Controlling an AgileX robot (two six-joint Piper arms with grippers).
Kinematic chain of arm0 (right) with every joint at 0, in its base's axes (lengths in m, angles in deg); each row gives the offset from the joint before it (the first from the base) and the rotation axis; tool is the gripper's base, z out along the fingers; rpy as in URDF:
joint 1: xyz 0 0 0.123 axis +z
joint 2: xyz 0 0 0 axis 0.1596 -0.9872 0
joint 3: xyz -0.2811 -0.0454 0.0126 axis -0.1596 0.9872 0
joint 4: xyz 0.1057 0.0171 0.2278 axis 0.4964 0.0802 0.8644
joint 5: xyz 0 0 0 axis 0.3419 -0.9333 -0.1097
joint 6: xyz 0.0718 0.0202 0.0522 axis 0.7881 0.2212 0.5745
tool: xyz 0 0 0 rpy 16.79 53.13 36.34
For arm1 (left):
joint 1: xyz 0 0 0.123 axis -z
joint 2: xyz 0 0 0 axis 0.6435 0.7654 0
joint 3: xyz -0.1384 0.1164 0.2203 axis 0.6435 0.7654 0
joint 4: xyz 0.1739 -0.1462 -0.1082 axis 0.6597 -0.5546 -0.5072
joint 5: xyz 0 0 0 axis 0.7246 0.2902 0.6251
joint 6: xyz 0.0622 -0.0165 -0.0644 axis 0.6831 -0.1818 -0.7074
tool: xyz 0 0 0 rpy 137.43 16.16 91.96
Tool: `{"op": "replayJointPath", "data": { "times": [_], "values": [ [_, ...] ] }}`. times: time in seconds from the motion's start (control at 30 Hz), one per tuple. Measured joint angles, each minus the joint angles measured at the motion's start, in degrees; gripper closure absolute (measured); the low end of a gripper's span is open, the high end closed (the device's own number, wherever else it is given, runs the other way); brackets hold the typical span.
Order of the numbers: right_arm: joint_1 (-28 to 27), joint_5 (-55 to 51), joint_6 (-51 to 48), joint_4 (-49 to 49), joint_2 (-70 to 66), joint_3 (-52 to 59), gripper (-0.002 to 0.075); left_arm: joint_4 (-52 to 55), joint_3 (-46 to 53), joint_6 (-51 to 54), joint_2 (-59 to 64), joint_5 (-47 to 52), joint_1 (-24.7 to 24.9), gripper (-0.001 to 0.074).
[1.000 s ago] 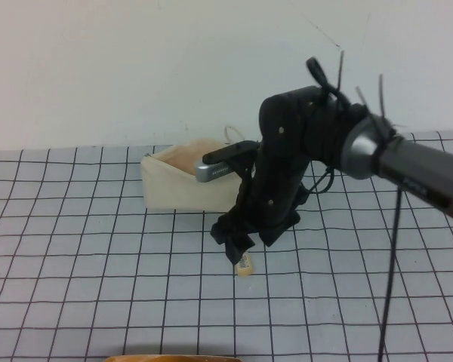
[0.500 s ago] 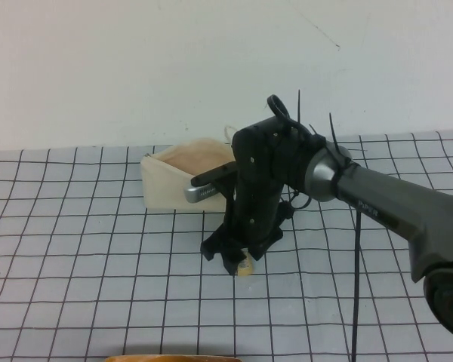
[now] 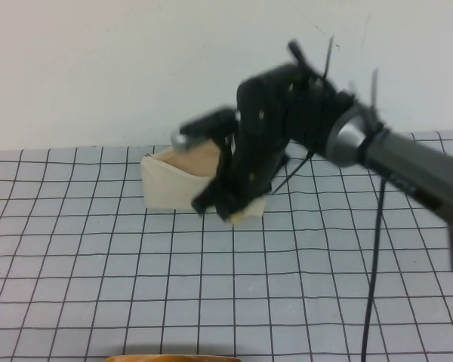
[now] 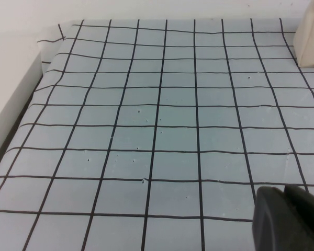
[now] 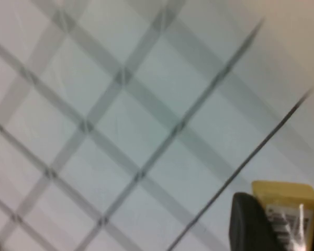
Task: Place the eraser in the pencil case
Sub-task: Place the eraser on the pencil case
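The cream pencil case (image 3: 170,188) stands open at the back of the grid mat, its pinkish lining showing; one corner also shows in the left wrist view (image 4: 310,36). My right gripper (image 3: 225,210) hangs blurred in the air just in front of the case's right end. In the right wrist view the right gripper (image 5: 285,222) is shut on the pale yellow eraser (image 5: 280,194), whose barcode label faces the camera, above the mat. My left gripper (image 4: 290,219) shows only in its wrist view, low over bare mat far from the case, fingers together.
The grid mat (image 3: 98,264) covers the table up to a white wall. A black cable (image 3: 374,264) hangs from the right arm. An orange-brown rim (image 3: 174,357) pokes in at the near edge. The mat's edge (image 4: 47,57) shows in the left wrist view.
The right gripper closed on the eraser on the mat, then lifted it up and back toward the pencil case. The eraser is gone from the mat.
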Motion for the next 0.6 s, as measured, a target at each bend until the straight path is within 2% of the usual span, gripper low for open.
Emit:
{"op": "replayJointPath", "data": {
  "times": [0.2, 0.4, 0.47, 0.6],
  "values": [
    [0.52, 15.66, -1.28, -5.48, 4.08, -1.31, 0.0521, 0.00, 0.00, 0.00, 0.00, 0.00, 0.00, 0.0736],
    [0.33, 28.49, -1.51, -7.29, 0.53, -1.31, 0.0508, 0.00, 0.00, 0.00, 0.00, 0.00, 0.00, 0.0736],
    [0.09, 29.82, -1.51, -7.29, -0.84, -1.31, 0.0449, 0.00, 0.00, 0.00, 0.00, 0.00, 0.00, 0.0736],
    [-0.37, 30.22, -1.00, -7.29, -2.51, -1.20, 0.0249, 0.00, 0.00, 0.00, 0.00, 0.00, 0.00, 0.0736]
  ]
}}
